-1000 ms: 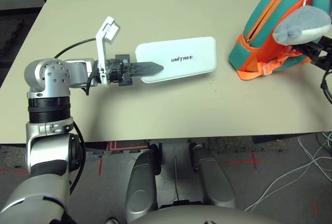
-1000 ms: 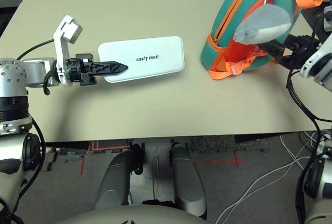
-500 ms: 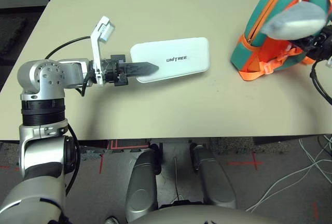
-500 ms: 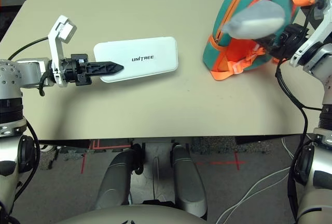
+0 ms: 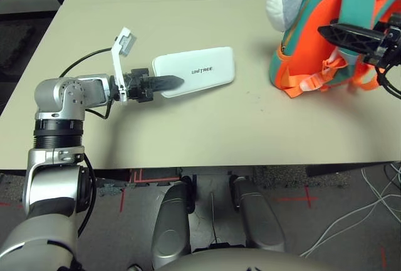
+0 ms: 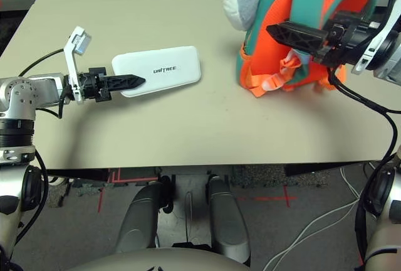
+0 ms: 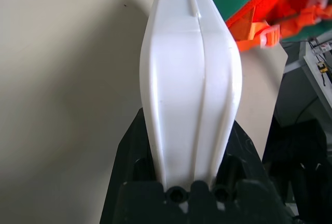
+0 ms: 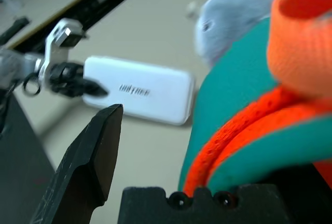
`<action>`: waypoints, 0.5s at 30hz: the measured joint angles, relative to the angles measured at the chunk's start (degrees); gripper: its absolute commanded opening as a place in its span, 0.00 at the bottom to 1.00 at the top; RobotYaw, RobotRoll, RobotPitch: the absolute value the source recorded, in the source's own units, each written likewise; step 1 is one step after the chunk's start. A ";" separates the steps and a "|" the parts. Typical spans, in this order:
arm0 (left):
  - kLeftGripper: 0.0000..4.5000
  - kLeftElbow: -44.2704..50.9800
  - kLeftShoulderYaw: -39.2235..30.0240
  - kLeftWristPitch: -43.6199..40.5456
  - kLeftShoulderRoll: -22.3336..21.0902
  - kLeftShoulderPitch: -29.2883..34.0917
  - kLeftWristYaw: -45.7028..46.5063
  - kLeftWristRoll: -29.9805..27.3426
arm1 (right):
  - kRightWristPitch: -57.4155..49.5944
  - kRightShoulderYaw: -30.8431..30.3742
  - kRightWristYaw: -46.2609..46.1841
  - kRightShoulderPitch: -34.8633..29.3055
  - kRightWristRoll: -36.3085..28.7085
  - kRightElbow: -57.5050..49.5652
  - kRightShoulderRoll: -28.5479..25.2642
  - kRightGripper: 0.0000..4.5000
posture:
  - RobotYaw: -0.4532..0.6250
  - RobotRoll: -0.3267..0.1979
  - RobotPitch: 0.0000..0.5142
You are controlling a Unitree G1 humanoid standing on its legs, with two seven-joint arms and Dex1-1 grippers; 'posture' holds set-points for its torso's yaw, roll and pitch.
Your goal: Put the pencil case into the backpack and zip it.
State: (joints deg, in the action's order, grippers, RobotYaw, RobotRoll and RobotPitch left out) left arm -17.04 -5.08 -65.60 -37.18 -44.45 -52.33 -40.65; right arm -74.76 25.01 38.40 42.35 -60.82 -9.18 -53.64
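The white pencil case (image 5: 203, 69) with black UNITREE lettering is held up off the tan table (image 5: 188, 133), left of centre. My left gripper (image 5: 170, 83) is shut on its left end, and the case's edge sits between both fingers (image 7: 129, 151). The teal backpack (image 5: 304, 58) stands upright at the right, its orange mesh back and straps facing me, with a grey plush charm (image 5: 282, 4) at its upper left. My right gripper (image 5: 332, 32) is open. One black finger (image 8: 88, 162) reaches across the orange back with a gap beside it. The other finger is hidden by the backpack.
A black cable (image 5: 84, 64) loops over the table behind my left wrist. The table's front edge (image 5: 207, 165) runs just below both arms. Bare tabletop lies between the pencil case and the backpack.
The backpack has swung from lying tilted to upright with its orange back toward me, and the plush charm has swung to its upper left. The right gripper moved with it. The left grip is unchanged.
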 measured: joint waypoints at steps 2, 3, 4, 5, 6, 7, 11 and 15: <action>0.29 -0.62 0.34 0.60 0.56 -0.41 -0.22 0.39 | -1.38 0.81 -1.60 -1.10 -0.59 -0.91 -0.74 0.97 | 0.29 0.62 0.42; 0.29 -0.98 0.61 0.86 0.82 -0.61 -0.45 0.46 | -1.32 0.94 -1.90 -3.18 -0.29 -1.85 -1.60 0.97 | 0.29 0.62 0.42; 0.29 -1.49 0.65 1.00 0.90 -0.66 -0.68 0.56 | -0.90 1.03 -2.32 -5.41 0.52 -2.43 -1.90 0.97 | 0.28 0.62 0.42; 0.29 -1.81 0.67 1.29 1.00 -0.69 -0.70 0.74 | 0.33 1.09 -3.24 -8.14 2.10 -2.83 -1.87 0.97 | 0.28 0.62 0.42; 0.29 -1.87 0.67 1.48 1.08 -0.71 -0.71 0.85 | 1.08 1.11 -4.41 -10.01 3.66 -2.89 -1.85 0.97 | 0.28 0.62 0.42; 0.29 -1.89 0.67 1.64 1.20 -0.71 -0.75 0.90 | 1.64 1.13 -5.87 -11.72 5.35 -2.93 -1.87 0.97 | 0.27 0.62 0.41; 0.29 -1.92 0.68 2.13 2.26 -0.63 -0.90 1.17 | 3.03 1.26 -11.08 -18.81 11.15 -4.42 -1.82 0.97 | 0.26 0.62 0.41; 0.29 -1.98 0.68 2.32 3.04 -0.59 -1.03 1.33 | 4.15 3.05 -17.71 -20.53 14.29 -7.25 3.16 1.00 | 0.24 0.62 0.41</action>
State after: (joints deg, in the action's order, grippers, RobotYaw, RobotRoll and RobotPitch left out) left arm -19.02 -4.40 -63.27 -34.14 -45.04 -53.36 -39.32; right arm -70.61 28.06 20.69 21.81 -46.53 -16.43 -50.48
